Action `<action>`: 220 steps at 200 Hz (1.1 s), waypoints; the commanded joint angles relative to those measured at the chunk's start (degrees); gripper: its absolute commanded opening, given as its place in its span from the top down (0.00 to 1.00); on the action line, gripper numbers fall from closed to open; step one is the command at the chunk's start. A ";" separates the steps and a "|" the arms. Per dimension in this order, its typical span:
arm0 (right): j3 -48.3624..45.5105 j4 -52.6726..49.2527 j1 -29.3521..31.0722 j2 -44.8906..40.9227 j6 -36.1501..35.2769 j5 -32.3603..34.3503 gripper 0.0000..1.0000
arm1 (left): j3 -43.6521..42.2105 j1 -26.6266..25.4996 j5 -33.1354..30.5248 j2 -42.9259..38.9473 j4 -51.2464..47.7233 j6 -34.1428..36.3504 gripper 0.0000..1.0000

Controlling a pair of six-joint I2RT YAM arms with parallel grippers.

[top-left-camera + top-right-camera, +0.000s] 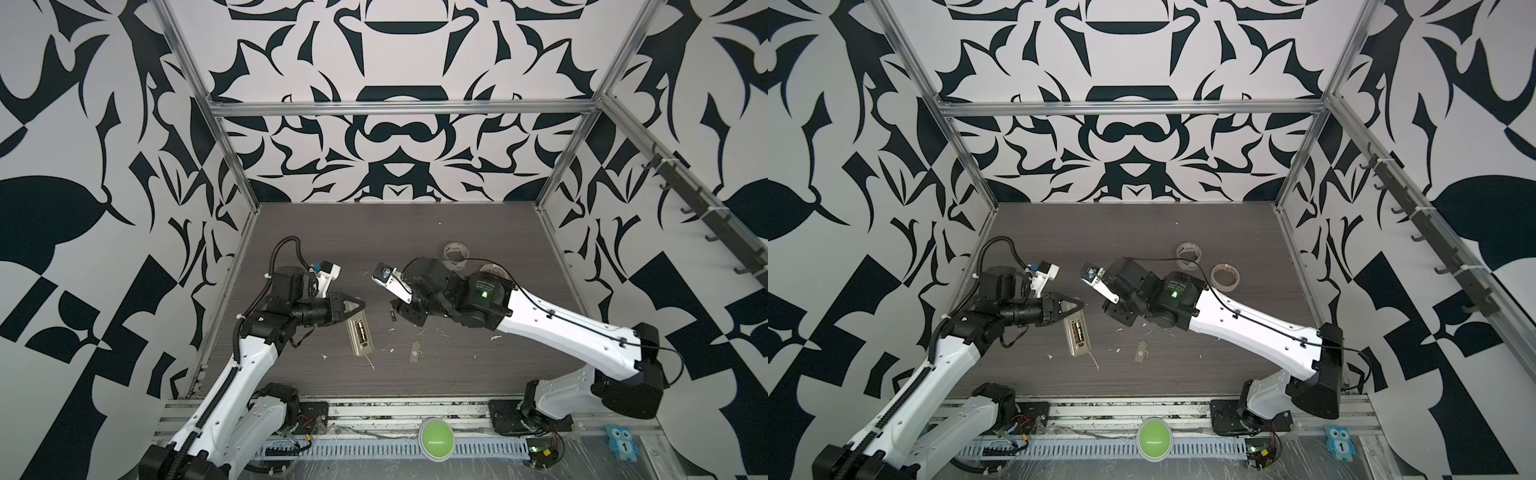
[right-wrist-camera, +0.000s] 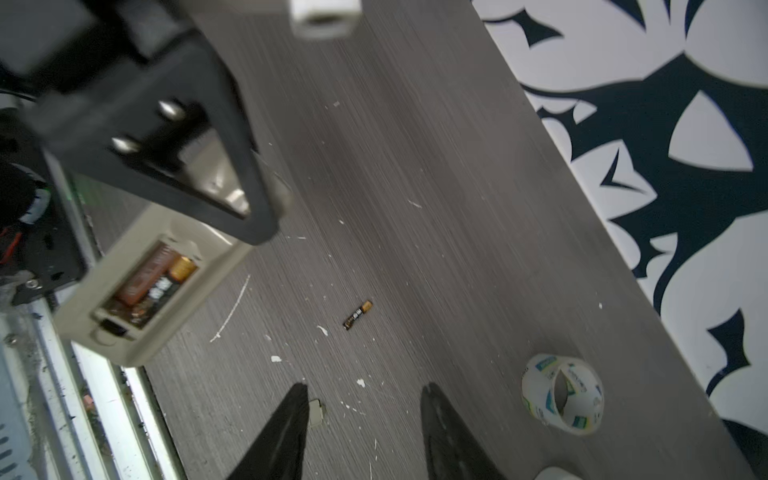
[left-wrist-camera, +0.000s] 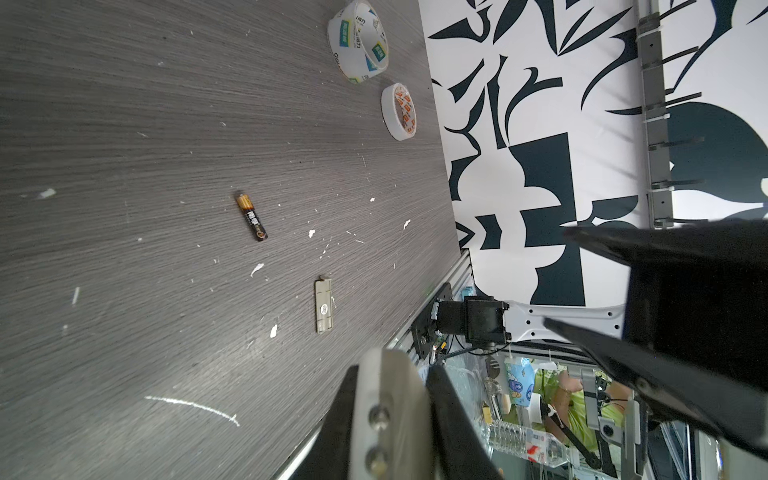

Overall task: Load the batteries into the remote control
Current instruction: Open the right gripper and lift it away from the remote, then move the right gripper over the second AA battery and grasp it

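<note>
"Nearest us the cover [image 3: 324, 305] lies off to one side. Why's the left gripper [image 1: 358, 306] clamped on the remote [image 1: 360, 338]?"

"To steady it, I'd say: back up, bay [image 2: 145, 286] open. One battery [image 2: 164, 289] sits inside, with room beside it."

"And the other battery [image 2: 357, 315]?"

"Loose on the table [image 2: 415, 166], just beyond. The right gripper [image 2: 365, 388] hangs over it, fingers apart, holding nothing. Tape rolls [image 3: 359, 39] farthest back, well clear."
</note>
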 commanded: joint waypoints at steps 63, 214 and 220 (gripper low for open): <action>-1.39 1.61 -9.00 11.67 5.96 -3.43 0.52 | -7.77 2.03 -3.20 -3.88 11.07 -7.88 1.00; 9.81 -1.10 -11.02 34.98 5.60 -11.38 0.52 | -12.14 3.23 -6.03 -6.33 15.20 -10.00 1.00; 9.87 -1.23 -11.13 35.28 5.50 -11.59 0.52 | -12.14 3.23 -5.99 -6.16 15.37 -10.02 1.00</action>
